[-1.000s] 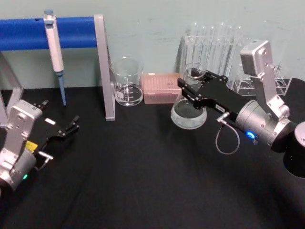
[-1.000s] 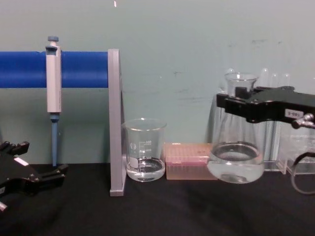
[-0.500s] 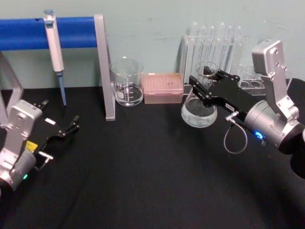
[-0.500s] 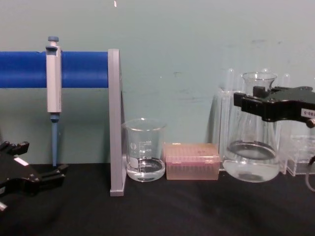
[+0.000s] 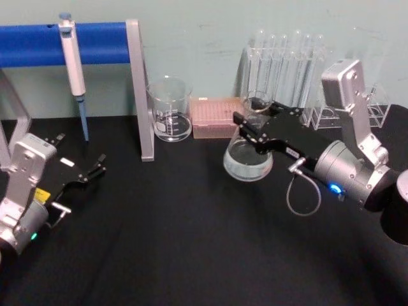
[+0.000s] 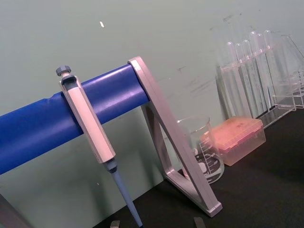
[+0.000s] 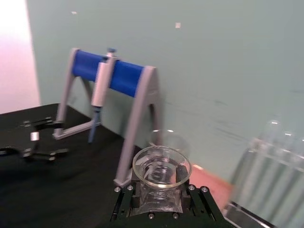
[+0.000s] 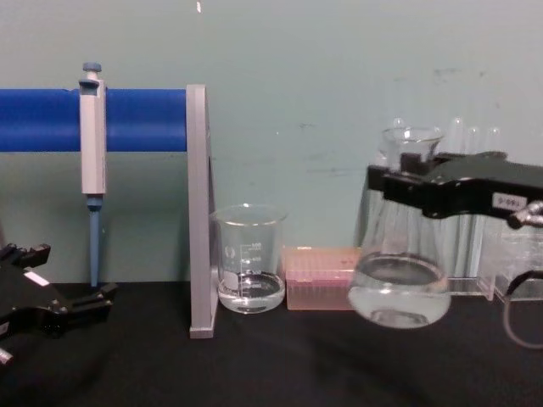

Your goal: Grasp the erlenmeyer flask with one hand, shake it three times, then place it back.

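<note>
Head view, near edge first: left gripper (image 5: 99, 164) parked low at the robot's left front over the black table (image 5: 191, 242), fingers apart, holding nothing; well apart from the flask.

Mid-table, right of centre: right gripper (image 5: 255, 124) reaches in from the right with its jaws clamped on the neck of the flask (image 5: 247, 159), just under the flared lip. Right wrist view confirms it; the open mouth sits directly above the jaws, black pads pressed against either side of the neck.

Key relation: the flask hangs below the jaws with its long axis close to vertical; in chest view the wide base sits a little toward the robot's left of the neck, so a slight tilt. Some clear liquid lies in the bottom, its surface well below the neck. The base looks lifted off the table, but I cannot be sure of the gap. The right arm is the only one in reach of the flask; any shake or set-down is its job.

Farther back, along the wall: beaker (image 5: 169, 115) and pink tip box (image 5: 218, 118) side by side, behind and to the left of the flask; tube rack (image 5: 287, 64) directly behind the right gripper; pipette (image 5: 72, 57) hanging on the blue stand (image 5: 95, 41) at far left.

Judgement: the set-down spot lies straight below; the tip box and rack are the close neighbours to mind.
</note>
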